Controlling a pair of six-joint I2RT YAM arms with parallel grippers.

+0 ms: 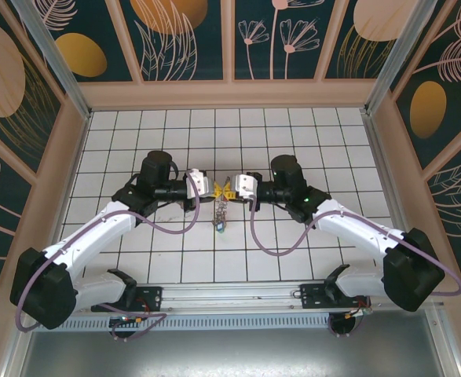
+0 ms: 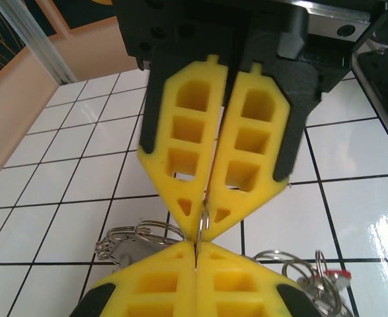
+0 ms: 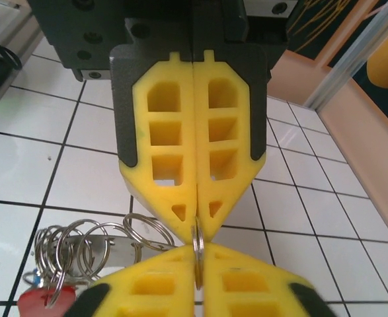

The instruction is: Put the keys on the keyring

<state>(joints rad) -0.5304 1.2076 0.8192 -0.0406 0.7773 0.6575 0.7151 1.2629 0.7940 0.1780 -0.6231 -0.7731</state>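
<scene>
The keyring (image 3: 197,247) shows only edge-on, as a thin metal sliver. The left gripper (image 3: 197,224) and the right gripper (image 2: 204,228) are both clamped on it, tip to tip above the middle of the floor. Under them hang the keys (image 1: 221,216), bunched among several small wire rings (image 3: 81,247). Their number is unclear, and one red head (image 3: 43,302) is cut off. Two arms reach over a white tiled floor (image 1: 293,141), enclosed by dark leaf-patterned walls (image 1: 183,39).
</scene>
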